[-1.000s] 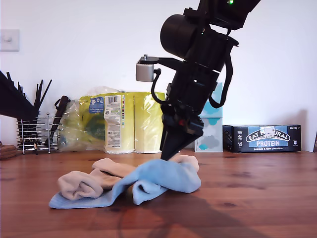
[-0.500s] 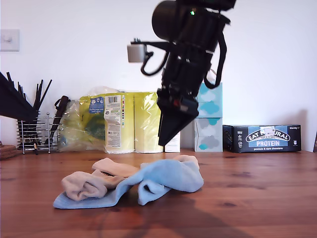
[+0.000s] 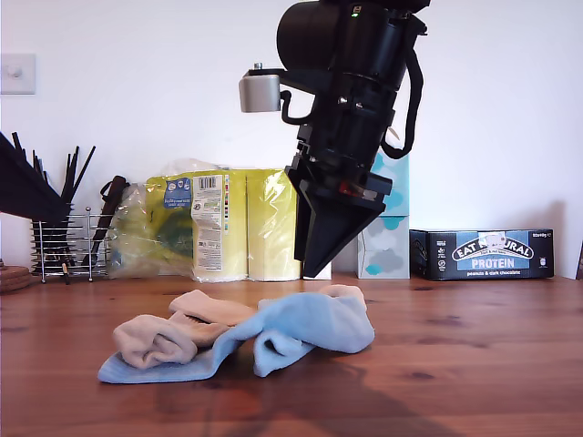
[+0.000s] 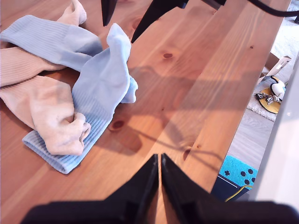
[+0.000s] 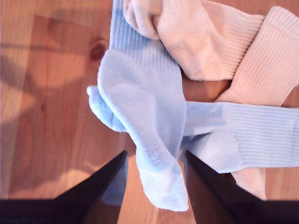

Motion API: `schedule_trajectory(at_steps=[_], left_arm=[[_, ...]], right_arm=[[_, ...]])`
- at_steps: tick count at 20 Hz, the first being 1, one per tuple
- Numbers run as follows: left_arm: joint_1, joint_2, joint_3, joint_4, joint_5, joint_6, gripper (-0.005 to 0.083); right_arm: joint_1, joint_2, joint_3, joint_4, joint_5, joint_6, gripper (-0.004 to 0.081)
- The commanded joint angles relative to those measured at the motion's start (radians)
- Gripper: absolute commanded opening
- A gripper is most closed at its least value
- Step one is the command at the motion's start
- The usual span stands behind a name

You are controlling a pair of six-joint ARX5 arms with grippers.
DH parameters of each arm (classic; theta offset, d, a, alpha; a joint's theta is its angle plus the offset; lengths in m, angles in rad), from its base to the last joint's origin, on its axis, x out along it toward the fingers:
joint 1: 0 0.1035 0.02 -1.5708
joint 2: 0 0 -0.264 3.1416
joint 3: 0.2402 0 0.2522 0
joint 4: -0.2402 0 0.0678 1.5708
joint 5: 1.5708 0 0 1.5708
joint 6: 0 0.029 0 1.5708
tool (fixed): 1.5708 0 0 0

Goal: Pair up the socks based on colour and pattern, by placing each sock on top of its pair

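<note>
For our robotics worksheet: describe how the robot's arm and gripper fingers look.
The arm is black with a bulky cylindrical joint, looping black cables, a green light on top and a small grey box on a bracket. My first gripper and my second gripper have black, pointed, wedge-shaped fingers.

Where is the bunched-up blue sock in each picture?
Exterior view: the blue sock lies on the table under the raised arm, draped over the beige socks' right end.
First wrist view: it lies between my shut first hand and the other hand's tips.
Second wrist view: it runs down between my open second hand's fingers.
Shared landmark: the rolled beige sock.
</note>
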Motion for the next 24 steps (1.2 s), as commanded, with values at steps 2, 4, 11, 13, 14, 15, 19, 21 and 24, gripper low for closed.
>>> schedule_trajectory(at_steps=[2, 4, 11, 13, 14, 15, 19, 21, 24], left_arm=[[-0.003, 0.004, -0.001, 0.003, 0.0, 0.004, -0.0019], [-0.003, 0.004, -0.001, 0.001, 0.0, 0.004, -0.002], [-0.003, 0.004, -0.001, -0.007, 0.0, 0.004, -0.0019], [-0.003, 0.004, -0.001, -0.016, 0.0, 0.004, -0.0019], [-0.003, 0.004, -0.001, -0.019, 0.0, 0.004, -0.002], [-0.003, 0.004, -0.001, -0.019, 0.0, 0.004, -0.0019], [-0.003, 0.004, -0.001, -0.019, 0.0, 0.004, -0.0019], [-0.003, 0.004, -0.001, -0.019, 0.0, 0.004, -0.0019], [-0.003, 0.004, -0.001, -0.015, 0.0, 0.004, -0.0019]], right_arm=[[0.015, 0.067, -0.014, -0.008, 0.002, -0.019, 0.0358], [0.024, 0.084, -0.014, 0.021, 0.004, -0.039, 0.0358], [0.029, 0.138, -0.014, 0.028, 0.039, -0.061, 0.0299], [0.026, 0.15, -0.014, 0.03, 0.077, -0.066, 0.0294], [0.022, 0.15, -0.014, 0.039, 0.079, -0.071, 0.0267], [0.022, 0.15, -0.014, 0.051, 0.088, -0.078, 0.0212], [0.029, 0.148, 0.0, 0.059, 0.22, -0.044, -0.001], [0.036, 0.135, 0.021, 0.007, 0.256, 0.041, -0.001], [0.045, 0.103, 0.06, -0.127, 0.264, 0.143, -0.001]])
